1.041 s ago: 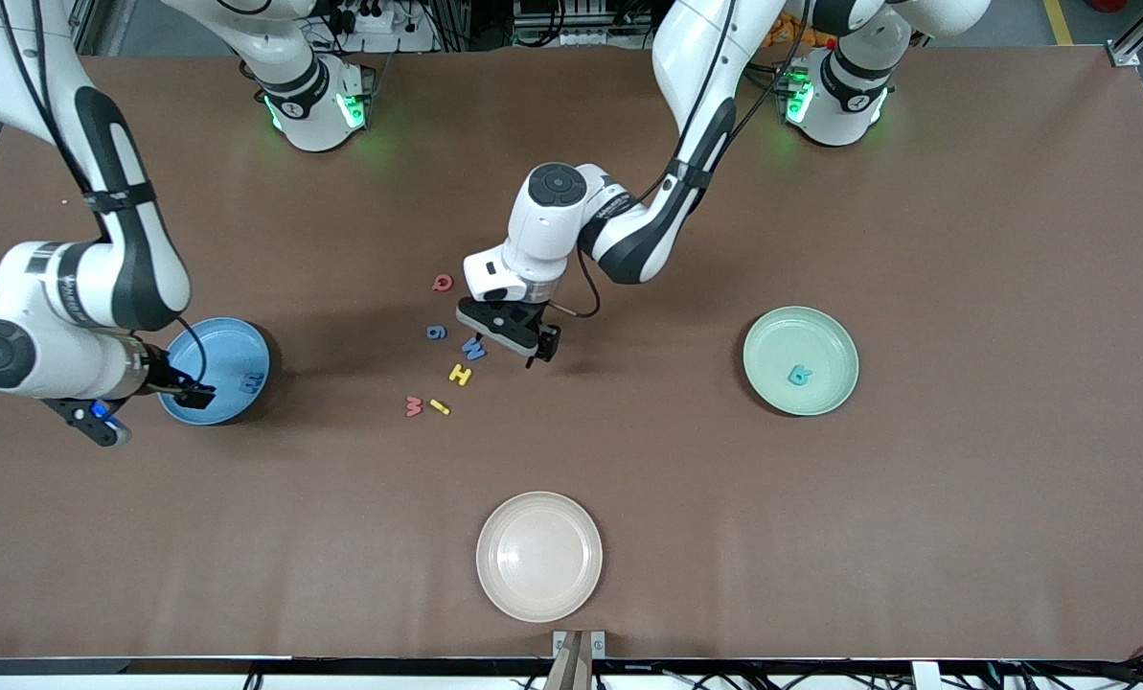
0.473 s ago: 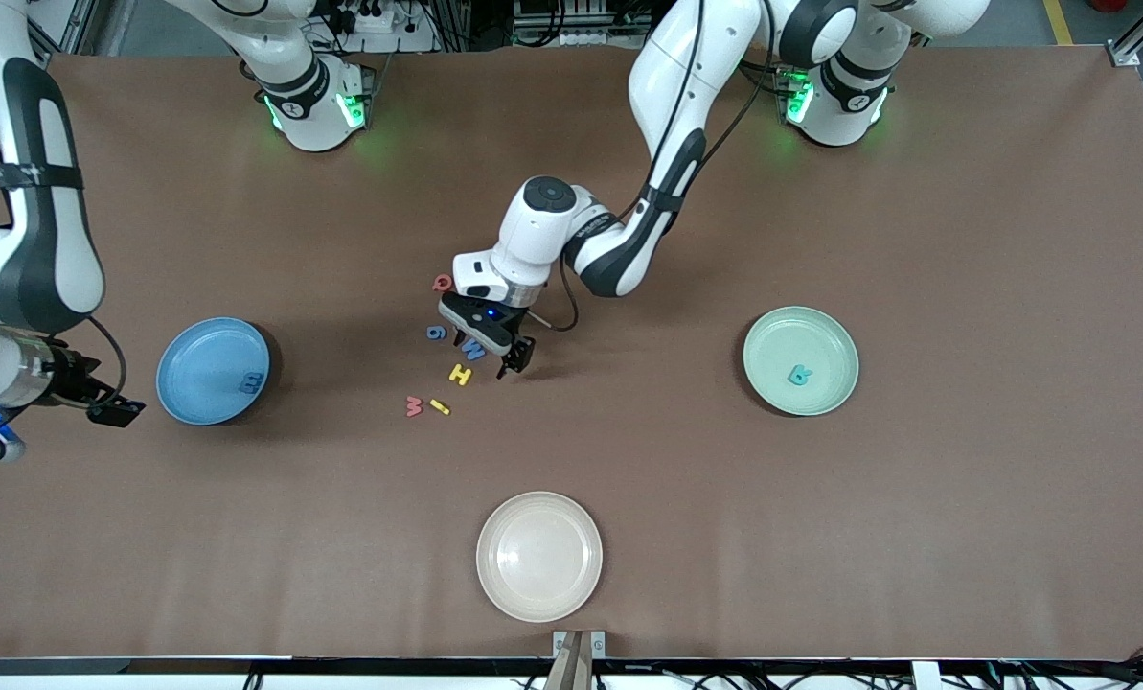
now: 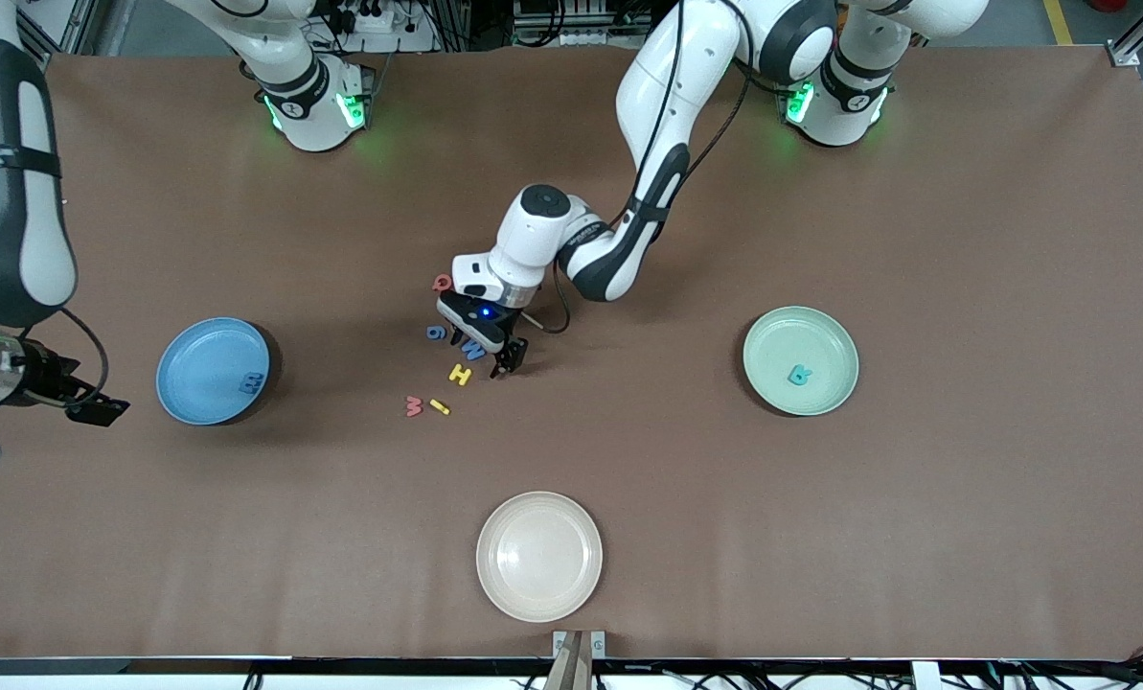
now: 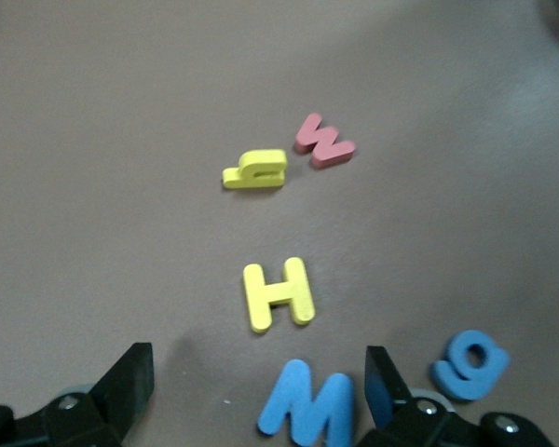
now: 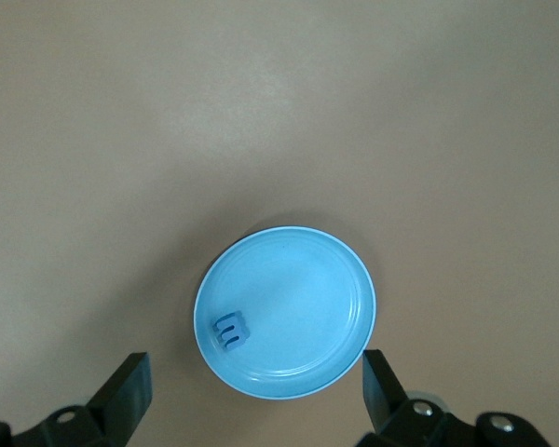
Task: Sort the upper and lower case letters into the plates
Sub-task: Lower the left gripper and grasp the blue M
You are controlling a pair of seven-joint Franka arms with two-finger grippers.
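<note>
The left gripper (image 3: pixel 483 349), fingers spread, hovered over the blue M (image 4: pixel 307 407) among loose letters on the brown surface (image 3: pixel 820 527). The right gripper (image 3: pixel 25 422), fingers apart, hung beside the light blue plate (image 3: pixel 197 359).

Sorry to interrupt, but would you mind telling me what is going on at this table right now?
Two arms are sorting toy letters into plates. The left gripper, open, is over the blue M in the loose cluster mid-table, beside a yellow H. The right gripper, open and empty, hangs near the light blue plate, which holds one blue letter. The mint green plate holds a teal letter. The cream plate holds nothing.
</note>
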